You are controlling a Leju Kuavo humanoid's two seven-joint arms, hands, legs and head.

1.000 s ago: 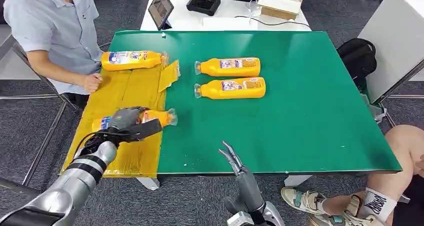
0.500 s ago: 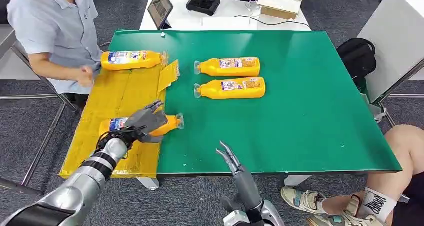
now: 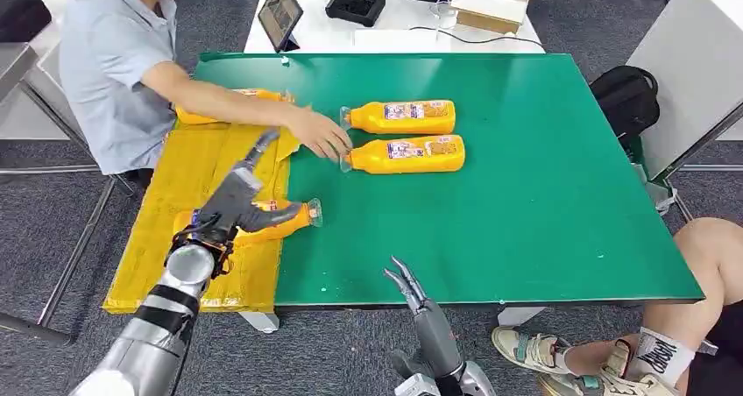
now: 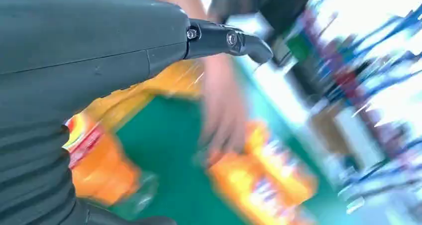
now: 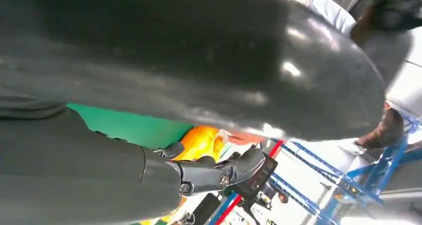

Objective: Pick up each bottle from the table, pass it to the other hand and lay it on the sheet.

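On the yellow sheet (image 3: 210,164) at nine o'clock, the left hand (image 3: 229,201) hovers with fingers spread, holding nothing, over a bottle (image 3: 279,218) lying at the sheet's edge. A person's hand (image 3: 317,135) touches another bottle (image 3: 406,153) toward twelve. At six o'clock, the right hand (image 3: 406,284) hovers just past the green surface's near edge, fingers apart and holding nothing.

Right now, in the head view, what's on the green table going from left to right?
Yellow sheet → left hand over a bottle → person's hand → two bottles, far bottle and near bottle → bare green table.
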